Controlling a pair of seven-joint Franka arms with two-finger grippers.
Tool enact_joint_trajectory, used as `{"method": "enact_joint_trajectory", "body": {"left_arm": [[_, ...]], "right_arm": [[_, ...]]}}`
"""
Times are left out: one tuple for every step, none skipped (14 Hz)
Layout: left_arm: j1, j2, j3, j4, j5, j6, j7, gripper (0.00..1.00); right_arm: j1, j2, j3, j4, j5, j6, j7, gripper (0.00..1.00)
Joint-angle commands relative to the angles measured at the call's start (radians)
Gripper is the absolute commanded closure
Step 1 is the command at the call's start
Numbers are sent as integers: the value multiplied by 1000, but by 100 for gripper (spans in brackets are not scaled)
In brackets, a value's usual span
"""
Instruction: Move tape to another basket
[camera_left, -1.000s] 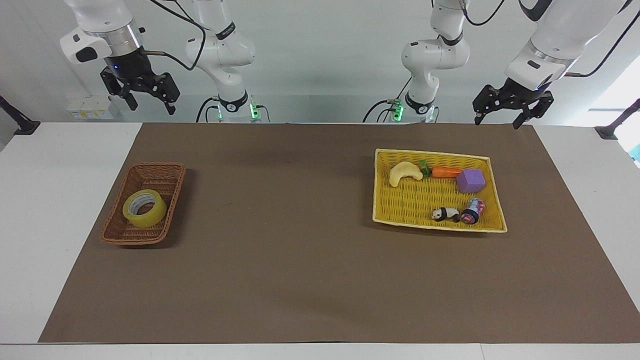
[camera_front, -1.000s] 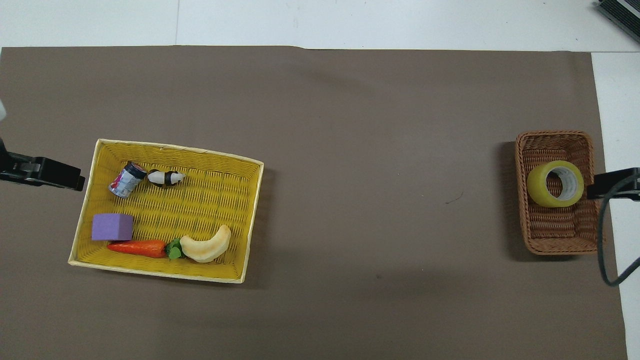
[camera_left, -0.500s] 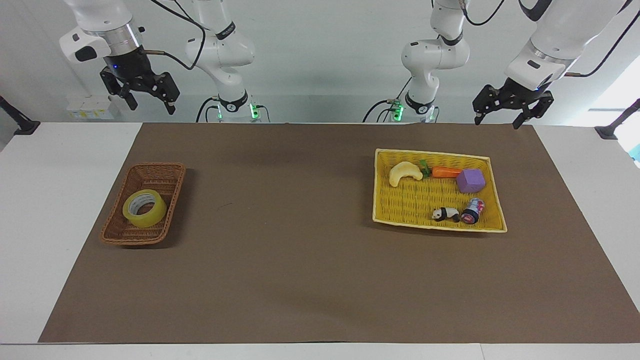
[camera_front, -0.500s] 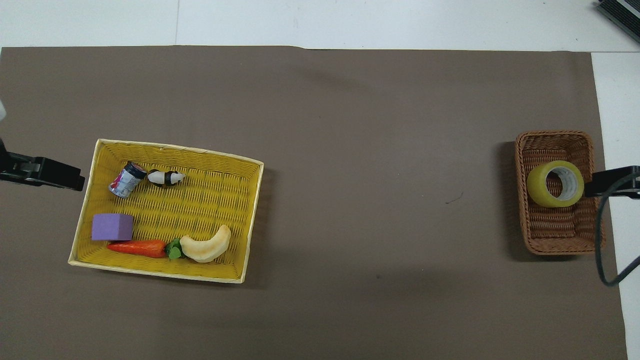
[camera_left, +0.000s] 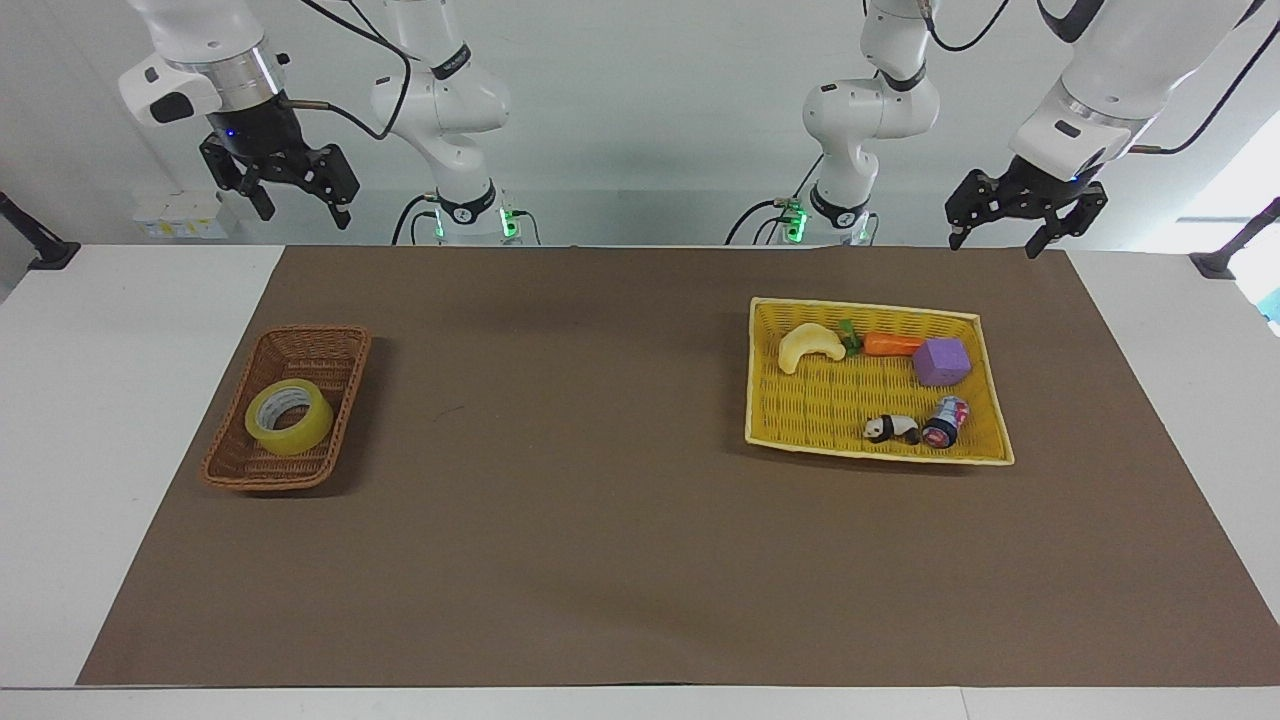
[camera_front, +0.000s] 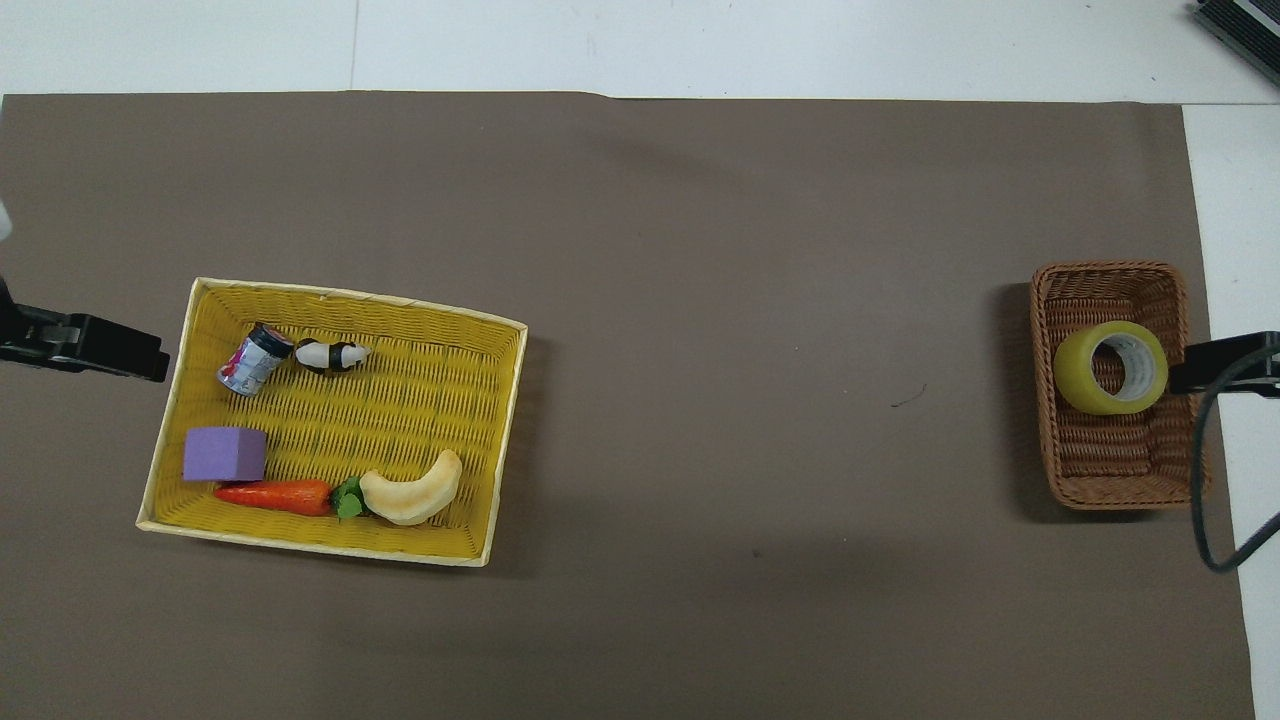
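Tape (camera_left: 289, 417) lying in brown basket (camera_left: 322, 350) at frame's left, left tool (camera_left: 1000, 241) and right tool (camera_left: 300, 208) both raised, wide, empty, upper corners.

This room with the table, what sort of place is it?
Probably a robotics lab: two white arms stand at a table with a brown mat, where a tape roll and toys sit in wicker baskets.

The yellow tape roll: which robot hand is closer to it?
The right gripper. It hangs open, up in the air at the tape's end of the table. The left gripper hangs open by the yellow tray, at the other end.
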Motion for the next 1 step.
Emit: {"method": "enact_joint_trajectory", "body": {"left_arm": [[4, -4, -2, 7, 17, -17, 15, 0]], "right_arm": [[-12, 1, 1, 7, 24, 1, -27, 0]]}}
